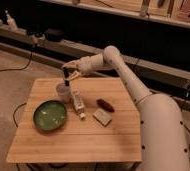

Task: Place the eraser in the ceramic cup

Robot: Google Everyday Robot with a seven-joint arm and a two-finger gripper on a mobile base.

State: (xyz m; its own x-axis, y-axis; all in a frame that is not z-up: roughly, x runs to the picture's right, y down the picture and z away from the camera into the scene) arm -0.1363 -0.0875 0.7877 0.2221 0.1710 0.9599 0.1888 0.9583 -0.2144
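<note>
- Wooden table (73,145) in a dim room, seen from above & slightly in front; dark shelving runs behind it.
- White robot arm (125,75) reaches in from the right, bending over the table's back-left part.
- Gripper (66,75) hangs just above the ceramic cup (63,92), pointing left, nearly level, by its opening.
- Fingers are clamped on the eraser (66,76), a small black block held upright, its lower end just over the cup's rim; can't tell whether it touches the cup.
- Ceramic cup: small, pale grey-white, no handle, upright near the table's back-left area.
- Green bowl (50,115) sits front-left of the cup, near it, much wider than the cup.
- White tube-like bottle (78,104) lies on its side just right of the cup, long axis running front to back.
- Reddish-brown oblong piece (105,105) lies right of the bottle, apart from it.
- Pale beige flat block (102,117) lies just in front of the oblong piece, towards the table's centre-right.
- Robot's white body (163,135) fills the right side, beside the table's edge.
</note>
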